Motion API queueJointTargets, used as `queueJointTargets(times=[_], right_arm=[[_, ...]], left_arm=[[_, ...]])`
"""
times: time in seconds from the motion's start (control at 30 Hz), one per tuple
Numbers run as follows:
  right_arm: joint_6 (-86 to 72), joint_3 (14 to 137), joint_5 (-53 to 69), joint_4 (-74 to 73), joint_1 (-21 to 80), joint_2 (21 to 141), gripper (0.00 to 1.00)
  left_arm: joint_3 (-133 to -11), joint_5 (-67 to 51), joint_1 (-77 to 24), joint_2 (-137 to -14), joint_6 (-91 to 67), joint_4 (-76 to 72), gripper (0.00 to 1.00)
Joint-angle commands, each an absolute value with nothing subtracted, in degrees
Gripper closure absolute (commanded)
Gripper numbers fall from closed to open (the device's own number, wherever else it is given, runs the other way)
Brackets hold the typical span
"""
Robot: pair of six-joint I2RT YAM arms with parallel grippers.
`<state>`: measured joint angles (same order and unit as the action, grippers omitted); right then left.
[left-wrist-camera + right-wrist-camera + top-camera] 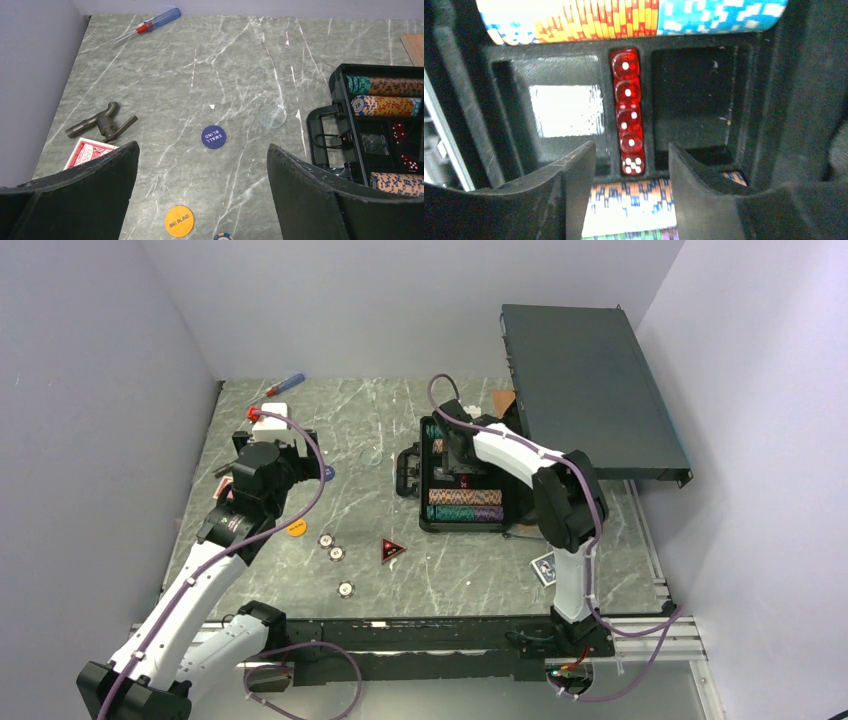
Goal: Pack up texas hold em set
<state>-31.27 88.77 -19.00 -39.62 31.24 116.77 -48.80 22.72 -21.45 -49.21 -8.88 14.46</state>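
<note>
The texas hold em set's dark case (428,502) lies open at mid-table with rows of striped chips (464,497) in it. My right gripper (462,455) is down inside the case. In the right wrist view it (631,147) stands open, holding nothing, over the slot with several red dice (628,110). My left gripper (202,147) hangs wide open above the table at the left (280,445). Under it are the blue small-blind button (213,136) and orange big-blind button (179,220). A red card deck (89,152) lies by its left finger.
Loose chips (337,553) lie near the front, with a dark red triangular piece (391,550) and a blue deck (545,567). A screwdriver (285,386), a metal fitting (102,122) and a clear disc (272,115) lie at left. A large rack box (590,390) overhangs back right.
</note>
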Motion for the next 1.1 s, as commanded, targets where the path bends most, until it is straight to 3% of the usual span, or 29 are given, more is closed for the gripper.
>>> queueJointTargets(times=[0.0, 0.27, 0.67, 0.87, 1.07], right_arm=[[-28.95, 87.26, -18.19, -41.66, 32.02, 105.03, 0.39], [-21.29, 68.76, -14.84, -40.59, 46.73, 82.16, 0.14], [-53.44, 37.72, -16.95, -41.96, 47.65, 47.38, 0.08], [-83.35, 37.79, -28.58, -68.69, 47.07, 46.85, 0.0], [-86.8, 31.62, -26.83, -66.09, 35.82, 44.91, 0.0]], left_arm=[[-51.17, 21.97, -21.44, -48.19, -9.75, 13.1, 0.01], [-51.06, 19.72, -21.53, -47.35, -10.38, 13.03, 0.01], [-52.38, 15.69, -21.88, -46.05, -13.27, 15.38, 0.01], [-52.5, 14.75, -22.12, -44.96, -13.71, 15.54, 0.01], [-52.49, 13.69, -22.23, -43.72, -14.17, 15.46, 0.01]])
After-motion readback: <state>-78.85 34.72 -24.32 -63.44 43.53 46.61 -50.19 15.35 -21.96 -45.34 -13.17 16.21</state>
